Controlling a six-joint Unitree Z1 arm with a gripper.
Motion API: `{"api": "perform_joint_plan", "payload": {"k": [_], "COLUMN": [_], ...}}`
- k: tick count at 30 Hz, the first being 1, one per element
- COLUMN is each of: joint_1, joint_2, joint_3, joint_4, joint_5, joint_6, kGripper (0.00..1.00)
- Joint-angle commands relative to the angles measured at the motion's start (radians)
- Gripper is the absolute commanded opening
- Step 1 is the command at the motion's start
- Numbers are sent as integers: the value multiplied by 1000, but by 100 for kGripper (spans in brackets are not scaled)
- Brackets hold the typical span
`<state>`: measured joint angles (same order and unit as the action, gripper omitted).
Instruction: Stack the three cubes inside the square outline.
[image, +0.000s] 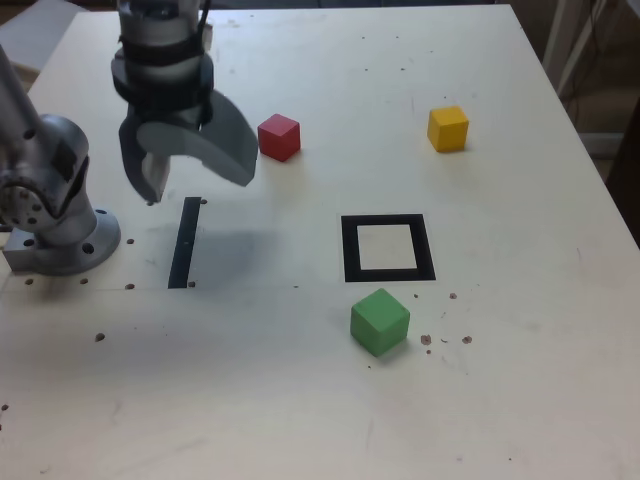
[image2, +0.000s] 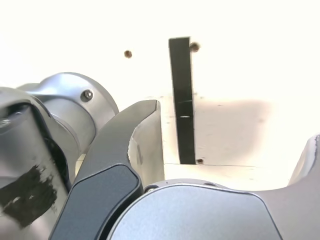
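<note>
Open end effector above the white table, nothing held.

"What is cut off from me?"

"In the exterior view, the upper part of my grey metal arm runs out of the picture's top edge."

"And in the wrist view?"

"One of my curved grey gripper fingers is cropped by the picture's edge."

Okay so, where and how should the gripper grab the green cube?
Probably from straight above, jaws closing across two opposite side faces of the green cube. It sits flat with open table around it, but its corner points toward the camera, so the gripper would likely need turning to match.
</note>
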<state>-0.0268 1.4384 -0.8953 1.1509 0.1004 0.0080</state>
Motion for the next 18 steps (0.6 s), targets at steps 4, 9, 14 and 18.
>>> {"api": "perform_joint_plan", "payload": {"k": [4,9,14,18], "joint_1": [55,154,251,307], "joint_2": [-2,8,40,91], "joint_3": [-43,-87,-146,-194], "joint_4": [37,40,48,61], "joint_5": [32,58,63,77], "joint_6": [47,149,269,330], "kGripper": [99,99,98,98]}}
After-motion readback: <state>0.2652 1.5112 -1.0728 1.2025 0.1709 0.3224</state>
